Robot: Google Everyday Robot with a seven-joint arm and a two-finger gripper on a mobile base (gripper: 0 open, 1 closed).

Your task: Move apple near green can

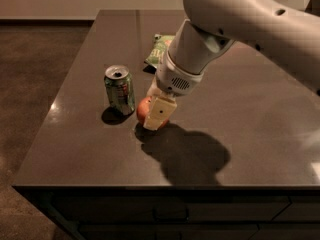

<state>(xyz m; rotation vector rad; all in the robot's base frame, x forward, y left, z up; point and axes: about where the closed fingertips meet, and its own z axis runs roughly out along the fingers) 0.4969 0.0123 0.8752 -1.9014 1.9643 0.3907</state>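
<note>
Apple point(143, 110) being released from opening end effector point(153, 115), sitting just beside green can point(120, 90) on tabletop point(250, 134), can lettering illegible.

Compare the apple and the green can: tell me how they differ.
The apple is round and red; the green can is a green-and-white cylinder with a silver top. The apple is shorter than the upright green can. The apple is being released and half hidden by the gripper, right beside the green can, which stands free. Both are close together over the dark table.
</note>
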